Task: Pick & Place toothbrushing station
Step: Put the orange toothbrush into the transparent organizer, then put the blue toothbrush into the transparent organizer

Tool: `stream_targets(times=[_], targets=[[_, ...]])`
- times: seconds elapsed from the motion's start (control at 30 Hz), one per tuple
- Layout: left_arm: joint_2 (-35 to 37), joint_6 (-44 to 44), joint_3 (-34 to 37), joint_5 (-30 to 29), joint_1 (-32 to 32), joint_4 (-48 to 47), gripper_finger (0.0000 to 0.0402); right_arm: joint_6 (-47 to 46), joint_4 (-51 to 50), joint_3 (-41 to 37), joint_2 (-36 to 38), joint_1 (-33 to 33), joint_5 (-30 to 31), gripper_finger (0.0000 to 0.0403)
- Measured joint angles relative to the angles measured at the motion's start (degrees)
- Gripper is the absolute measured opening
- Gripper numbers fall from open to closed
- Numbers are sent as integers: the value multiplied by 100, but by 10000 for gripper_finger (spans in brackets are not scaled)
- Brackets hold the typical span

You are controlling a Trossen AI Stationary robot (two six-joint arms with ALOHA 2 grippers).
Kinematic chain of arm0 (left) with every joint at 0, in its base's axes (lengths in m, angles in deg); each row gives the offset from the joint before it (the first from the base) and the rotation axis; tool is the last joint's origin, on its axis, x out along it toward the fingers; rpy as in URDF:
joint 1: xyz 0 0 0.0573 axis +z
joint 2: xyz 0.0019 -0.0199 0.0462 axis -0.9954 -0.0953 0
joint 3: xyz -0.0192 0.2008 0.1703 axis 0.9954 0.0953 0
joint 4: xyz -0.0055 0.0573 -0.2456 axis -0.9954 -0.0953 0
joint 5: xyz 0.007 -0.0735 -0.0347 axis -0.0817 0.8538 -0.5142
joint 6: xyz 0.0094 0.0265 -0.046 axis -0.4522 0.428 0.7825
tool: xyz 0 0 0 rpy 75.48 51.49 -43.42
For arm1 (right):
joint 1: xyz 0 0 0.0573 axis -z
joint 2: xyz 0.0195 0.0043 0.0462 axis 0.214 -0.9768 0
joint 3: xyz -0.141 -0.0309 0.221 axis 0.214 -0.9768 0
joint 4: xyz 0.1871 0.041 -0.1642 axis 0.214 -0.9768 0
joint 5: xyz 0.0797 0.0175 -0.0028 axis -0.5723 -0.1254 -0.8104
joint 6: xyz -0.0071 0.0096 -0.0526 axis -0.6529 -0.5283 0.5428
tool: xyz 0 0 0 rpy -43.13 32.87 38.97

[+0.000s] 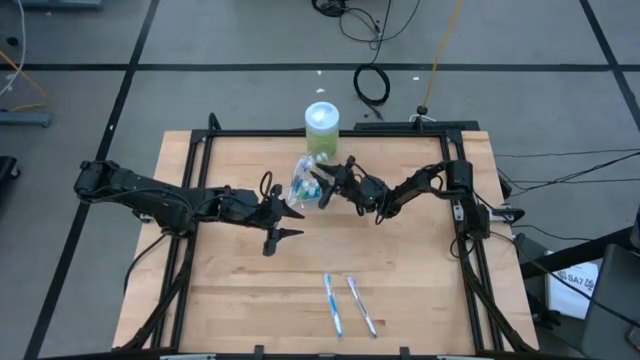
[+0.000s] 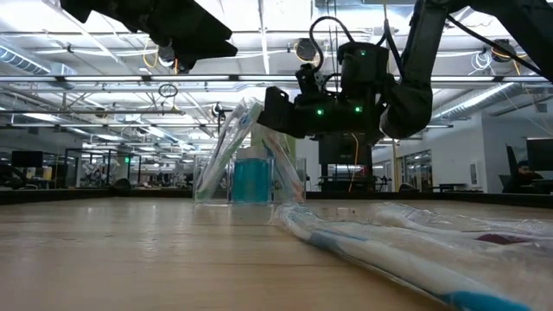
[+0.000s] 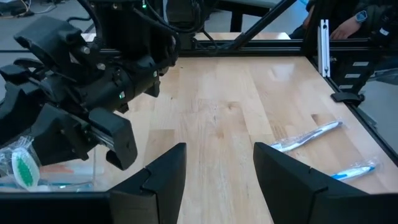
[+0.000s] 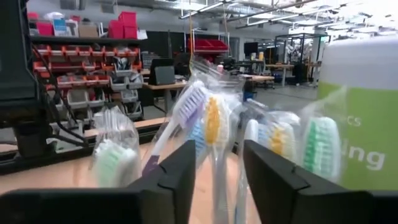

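Observation:
The clear plastic cup (image 1: 303,183) stands upright on its base on the table's far middle, holding several wrapped toothbrushes (image 4: 211,124) that lean out of it, and something teal (image 2: 251,180). My right gripper (image 4: 219,174) is open at the cup's right side (image 1: 322,186). Its fingers stand on either side of a wrapped yellow-headed toothbrush, with gaps showing. My left gripper (image 3: 217,168) hangs open above the table, just near of the cup (image 1: 285,222), with nothing in it. Two more wrapped toothbrushes (image 1: 333,303) (image 1: 362,305) lie flat near the front edge.
A green cylindrical container with a pale lid (image 1: 322,130) stands just beyond the cup, close to my right gripper and filling the side of the right wrist view (image 4: 364,124). The black frame rail (image 1: 330,133) borders the wooden table. Bare wood lies between the cup and the loose toothbrushes.

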Motion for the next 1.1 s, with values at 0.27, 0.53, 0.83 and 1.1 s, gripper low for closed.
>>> stream_targets(times=[0.27,0.53,0.83,1.1], targets=[[2,136,0,2,0,-46,191,415,-262,-2,463,-45,7,184],[2,173,0,0,-83,-129,191,573,-1719,-2,1512,-279,313,195],[-1,168,0,2,-232,-129,191,129,-4989,0,3128,-1014,1033,186],[-1,158,0,2,-245,-127,191,-1427,-7202,0,3496,-2124,1003,185]])
